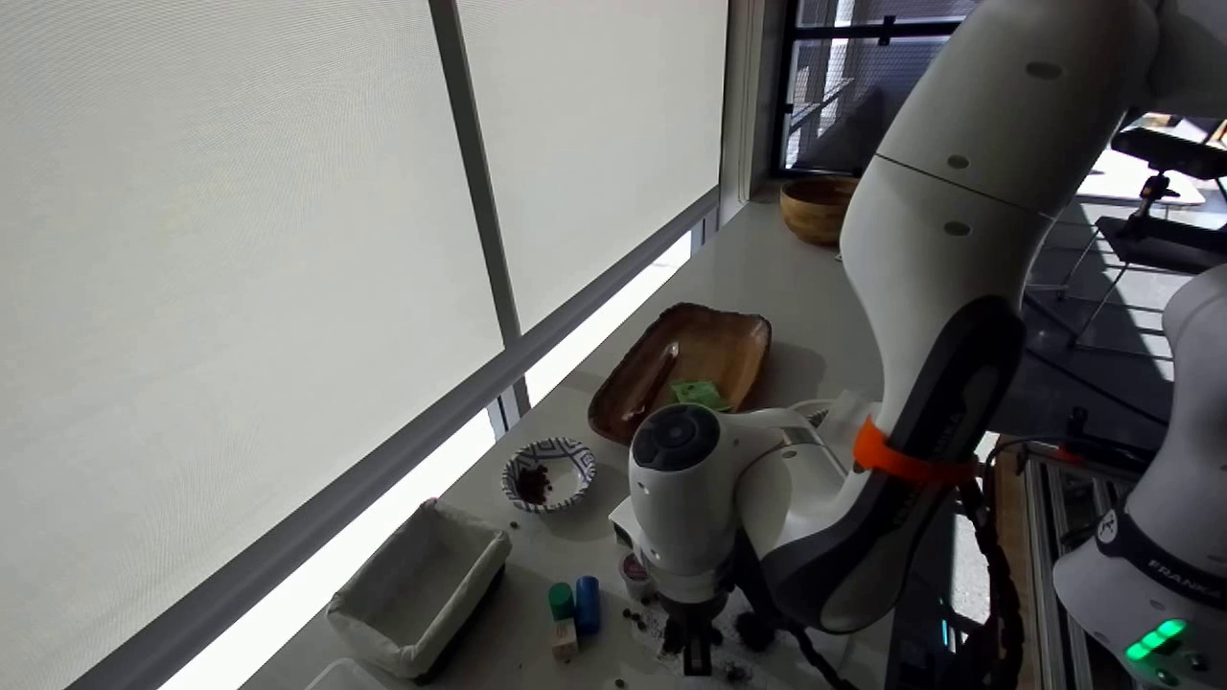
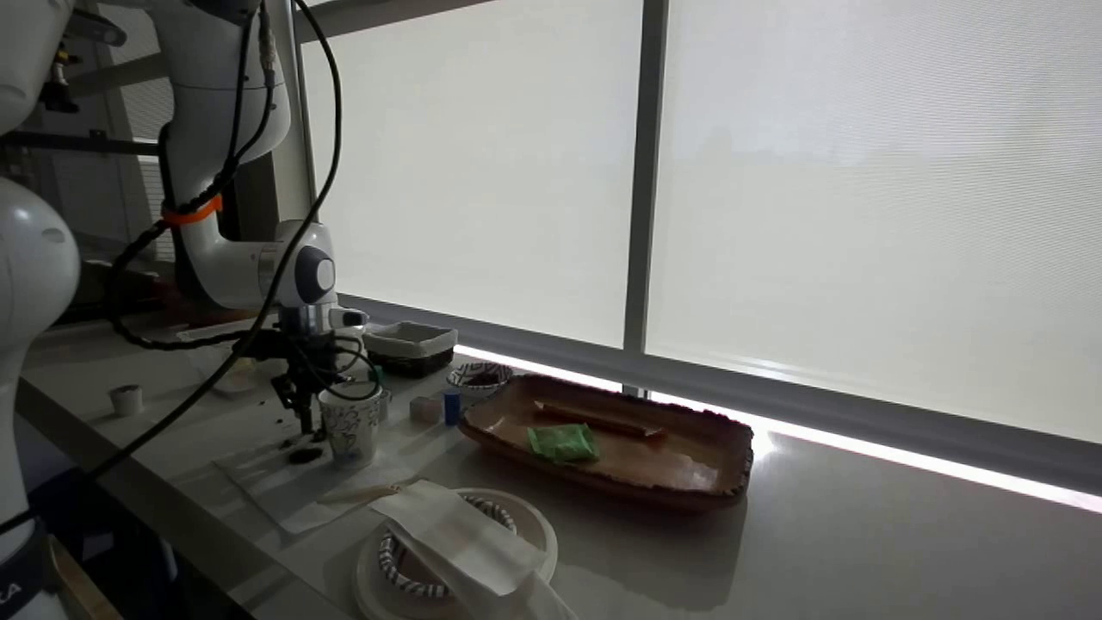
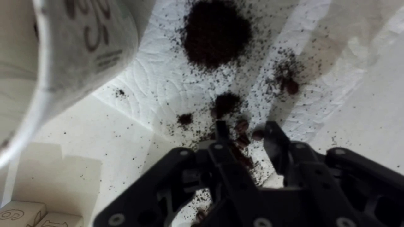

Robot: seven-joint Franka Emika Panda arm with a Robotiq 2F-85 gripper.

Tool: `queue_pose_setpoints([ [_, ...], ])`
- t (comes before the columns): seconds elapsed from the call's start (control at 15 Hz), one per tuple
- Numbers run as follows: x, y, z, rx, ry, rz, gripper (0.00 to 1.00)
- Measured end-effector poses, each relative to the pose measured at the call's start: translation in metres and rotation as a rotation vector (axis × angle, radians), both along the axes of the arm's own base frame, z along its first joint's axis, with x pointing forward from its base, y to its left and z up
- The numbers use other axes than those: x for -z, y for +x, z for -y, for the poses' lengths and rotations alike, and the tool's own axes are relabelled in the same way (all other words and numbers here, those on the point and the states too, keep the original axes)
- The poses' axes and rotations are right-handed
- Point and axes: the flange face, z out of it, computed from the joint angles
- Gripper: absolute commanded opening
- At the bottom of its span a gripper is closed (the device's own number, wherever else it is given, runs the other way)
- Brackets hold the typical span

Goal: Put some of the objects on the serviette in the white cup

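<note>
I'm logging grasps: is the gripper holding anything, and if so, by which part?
Nothing is held: in the wrist view the gripper stands open, and the dark beans seen in its gap are not pinched.

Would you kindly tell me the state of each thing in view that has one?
Hand: partly open
Patterned white cup: upright
Serviette: spread out, littered with dark grounds
Beans: loose, scattered
Patterned bowl: upright, dark pieces inside
Basket: uncovered, lined
Wooden tray: right side up, green packet inside
Blue cylinder: upright
Blinds: lowered
Green light: lit
</note>
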Motion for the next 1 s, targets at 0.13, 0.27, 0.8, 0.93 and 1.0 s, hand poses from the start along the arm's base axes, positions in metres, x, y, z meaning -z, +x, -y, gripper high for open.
queue_pose_setpoints([
  [0.13,-0.0005,0.0011,-0.0003,0.001,0.001,0.002,0.27],
  [0.27,-0.0008,0.0022,-0.0008,0.001,0.002,0.003,0.24],
  [0.8,-0.0012,0.0032,-0.0010,0.002,0.003,0.005,0.12],
  [0.93,-0.0013,0.0032,-0.0012,0.001,0.003,0.006,0.10],
  [1.0,-0.0013,0.0032,-0.0014,0.001,0.003,0.006,0.11],
])
